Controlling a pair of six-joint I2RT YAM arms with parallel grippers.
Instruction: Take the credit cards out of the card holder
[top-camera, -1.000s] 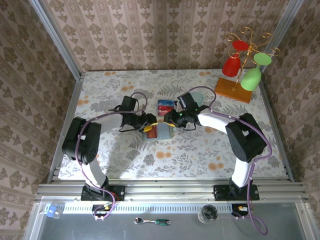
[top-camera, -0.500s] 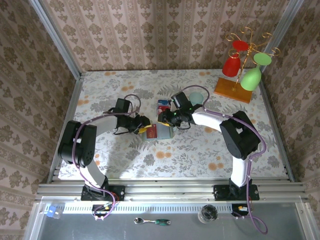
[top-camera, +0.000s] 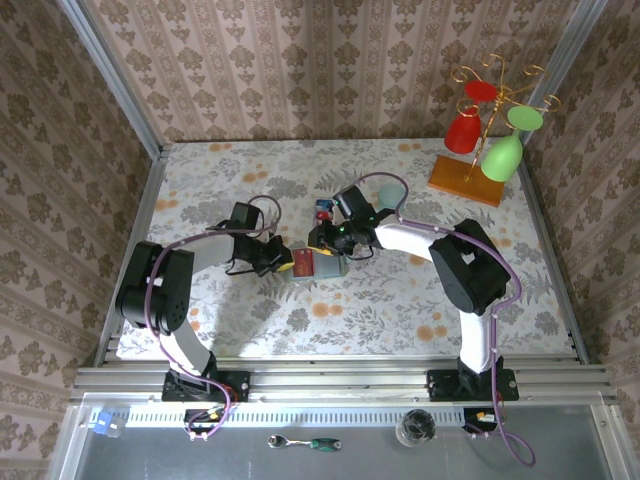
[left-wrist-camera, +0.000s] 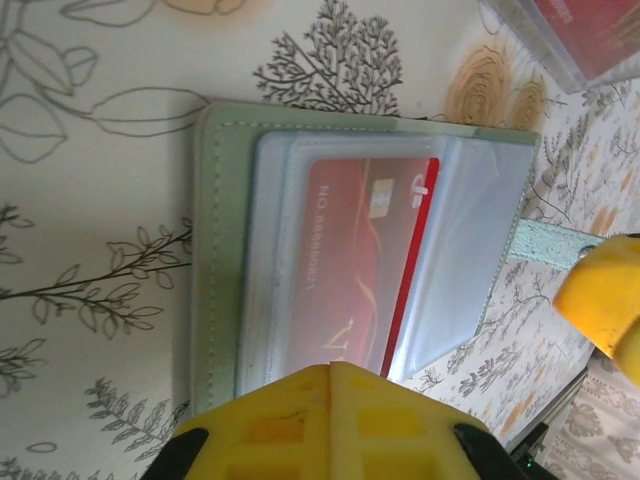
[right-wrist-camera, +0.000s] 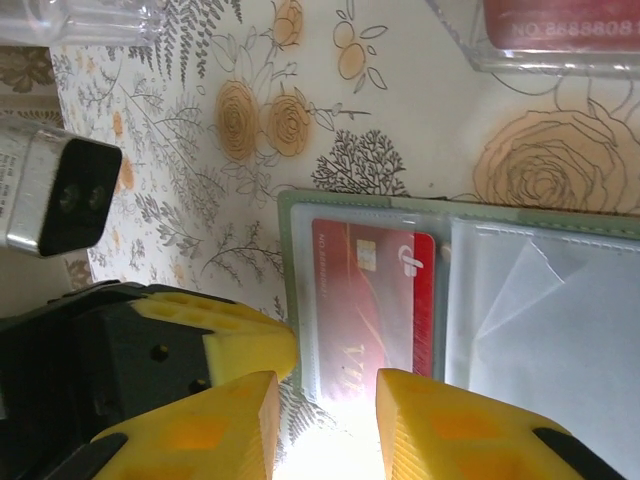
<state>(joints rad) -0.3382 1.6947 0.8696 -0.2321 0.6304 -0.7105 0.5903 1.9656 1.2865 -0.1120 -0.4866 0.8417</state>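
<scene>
The red credit card (left-wrist-camera: 350, 270) looked thin, stiff, slick; best pinched by its edge. The left gripper (left-wrist-camera: 330, 385) was closed, the right gripper (right-wrist-camera: 328, 390) parted

We're looking at the card holder (top-camera: 325, 266) lying open in the middle of the table (top-camera: 200, 180), with one card (left-wrist-camera: 355, 270) sitting in its left-hand sleeve. A clear case (right-wrist-camera: 550, 62) with more cards (right-wrist-camera: 565, 22) in it is lying just behind the holder. A cup (top-camera: 392, 195) is standing behind and to the right, and a glass rack (top-camera: 468, 181) is standing in the far right corner.
</scene>
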